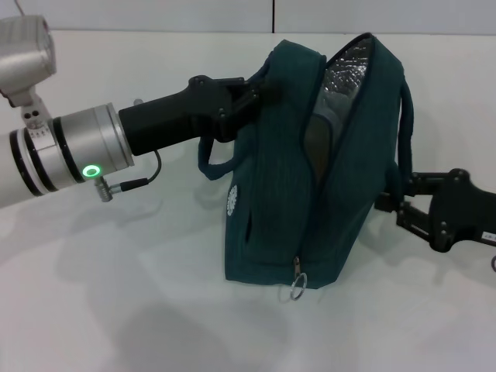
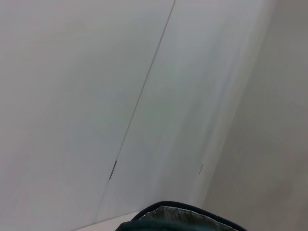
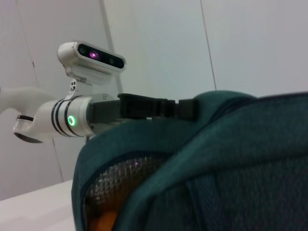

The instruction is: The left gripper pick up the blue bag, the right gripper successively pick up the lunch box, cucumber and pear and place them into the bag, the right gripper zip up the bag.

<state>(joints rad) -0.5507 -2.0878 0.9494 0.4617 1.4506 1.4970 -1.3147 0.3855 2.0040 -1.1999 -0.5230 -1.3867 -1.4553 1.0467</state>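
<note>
At nine o'clock my left gripper point(image 1: 260, 93) pinches the blue bag point(image 1: 287, 201) by its upper edge, holding it upright at centre, mouth gaping. At three o'clock my right gripper point(image 1: 399, 198) touches its side; its fingers are partly spread, and closing. Gripping the strap comes next, I judge: close the right gripper on it.

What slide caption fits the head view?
Left gripper holds dark teal fabric bag upright, unzipped; right gripper at its side.

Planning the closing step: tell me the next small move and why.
Probably close the right end effector on the strap at the bag's side. The blue bag gapes open at the top, its pull hangs low at the front, and the left end effector holds its upper edge.
</note>
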